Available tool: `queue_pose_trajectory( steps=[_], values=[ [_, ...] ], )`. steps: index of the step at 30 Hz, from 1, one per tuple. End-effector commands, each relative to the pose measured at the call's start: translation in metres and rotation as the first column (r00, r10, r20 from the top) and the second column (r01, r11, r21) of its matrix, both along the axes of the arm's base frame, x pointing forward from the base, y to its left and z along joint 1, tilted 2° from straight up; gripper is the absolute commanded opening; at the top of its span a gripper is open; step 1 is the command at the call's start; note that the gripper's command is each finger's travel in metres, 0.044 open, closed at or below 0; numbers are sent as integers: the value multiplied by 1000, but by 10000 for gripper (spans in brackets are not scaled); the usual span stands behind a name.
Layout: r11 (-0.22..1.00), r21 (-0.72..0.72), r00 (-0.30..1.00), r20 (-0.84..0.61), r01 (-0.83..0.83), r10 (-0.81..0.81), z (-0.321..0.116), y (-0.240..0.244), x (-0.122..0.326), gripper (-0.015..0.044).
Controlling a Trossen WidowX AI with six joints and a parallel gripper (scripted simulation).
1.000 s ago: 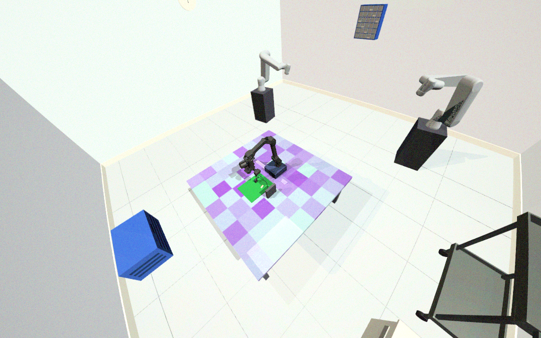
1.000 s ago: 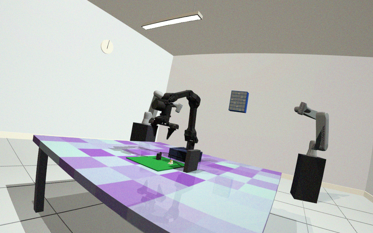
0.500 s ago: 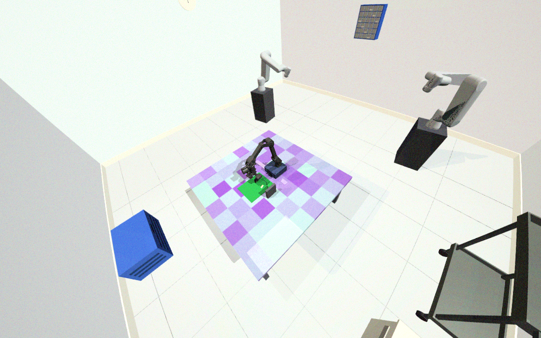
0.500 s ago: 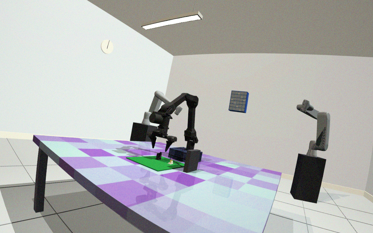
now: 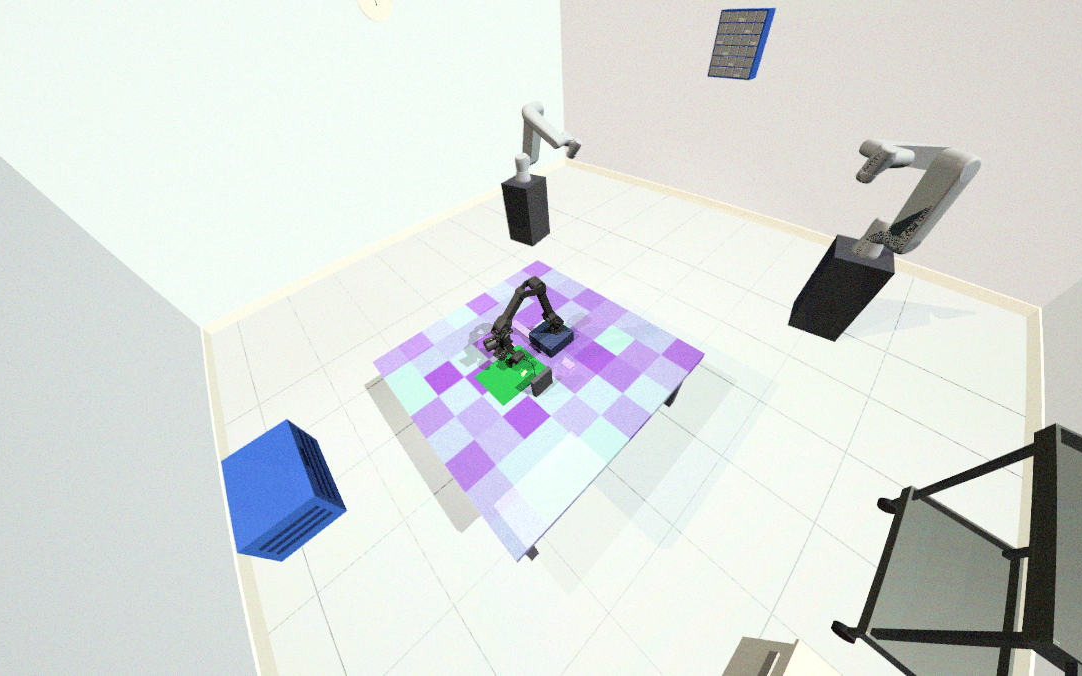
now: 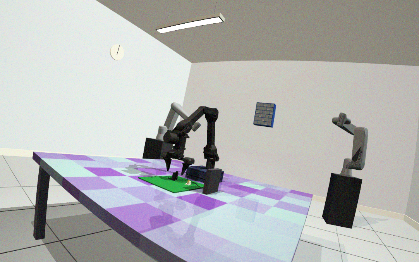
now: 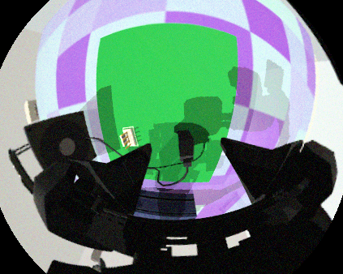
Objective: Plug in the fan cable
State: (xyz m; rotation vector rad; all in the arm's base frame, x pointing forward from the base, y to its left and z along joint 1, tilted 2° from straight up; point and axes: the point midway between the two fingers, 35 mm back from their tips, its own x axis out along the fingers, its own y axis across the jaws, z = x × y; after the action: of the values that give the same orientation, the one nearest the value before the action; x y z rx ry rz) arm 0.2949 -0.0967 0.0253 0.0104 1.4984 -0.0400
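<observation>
A green board (image 5: 496,383) (image 6: 157,182) (image 7: 167,74) lies flat on the chequered table (image 5: 528,470) (image 6: 123,208). A small cream four-pin header (image 6: 188,182) (image 7: 128,136) stands on the board near its edge toward the fan. The black plug (image 6: 174,176) (image 7: 185,147) stands on the board apart from the header. A thin black cable (image 7: 163,178) joins it to the dark fan block (image 5: 543,382) (image 6: 212,180) (image 7: 56,140) beside the board. My gripper (image 6: 175,170) (image 7: 186,143) is open and empty. It hangs a little above the plug, with one finger on each side of it.
The arm's dark blue base (image 5: 551,337) (image 6: 200,171) stands behind the board. Two grey arms on black pedestals (image 5: 527,209) (image 6: 342,198), a blue box (image 5: 281,491) and a black cart (image 5: 1032,554) stand on the floor away from the table.
</observation>
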Motion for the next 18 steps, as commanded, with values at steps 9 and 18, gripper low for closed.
queue_pose_trajectory(
  steps=[9,18],
  values=[
    [1000,0,1000,-9,-3,3,-23,0,-1,440],
    [1000,0,1000,-9,-3,3,-28,0,-1,440]
  ],
)
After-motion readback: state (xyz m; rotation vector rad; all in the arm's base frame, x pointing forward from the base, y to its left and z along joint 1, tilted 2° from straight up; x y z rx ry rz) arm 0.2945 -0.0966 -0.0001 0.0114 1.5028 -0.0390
